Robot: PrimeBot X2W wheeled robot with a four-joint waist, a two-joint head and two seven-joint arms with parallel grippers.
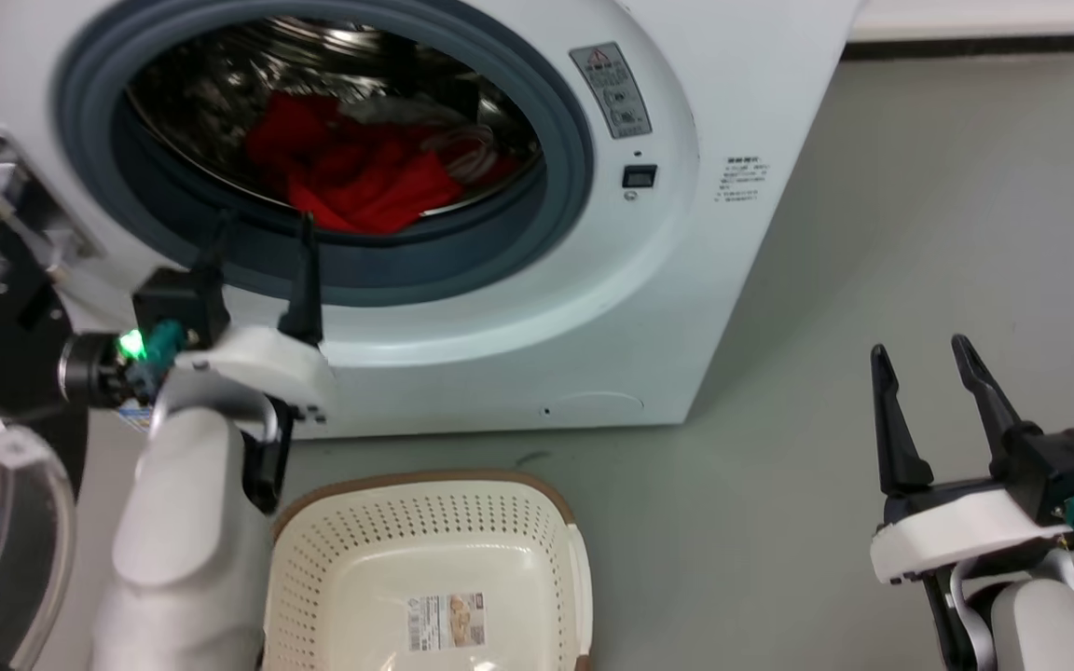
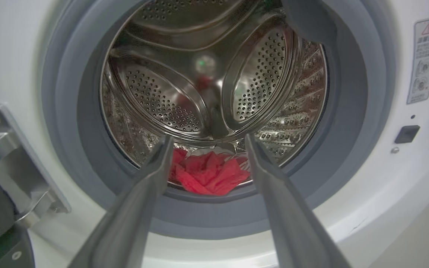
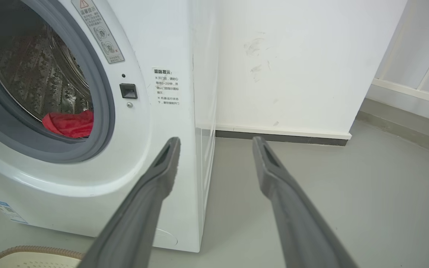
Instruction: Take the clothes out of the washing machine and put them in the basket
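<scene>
Red clothes (image 1: 360, 177) heaped low in the washing machine (image 1: 686, 233) drum. Left fingers (image 1: 306, 280) spread wide, empty, at the opening's lower rim, short of the clothes, framing them without touching. Right fingers (image 1: 889, 419) parted, empty, above the floor. Basket (image 1: 360, 536) below the opening.

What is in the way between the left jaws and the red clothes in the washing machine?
Nothing I can see. The door is swung open, and the left gripper, jaws apart, points over the grey gasket straight at the red clothes in the drum.
</scene>
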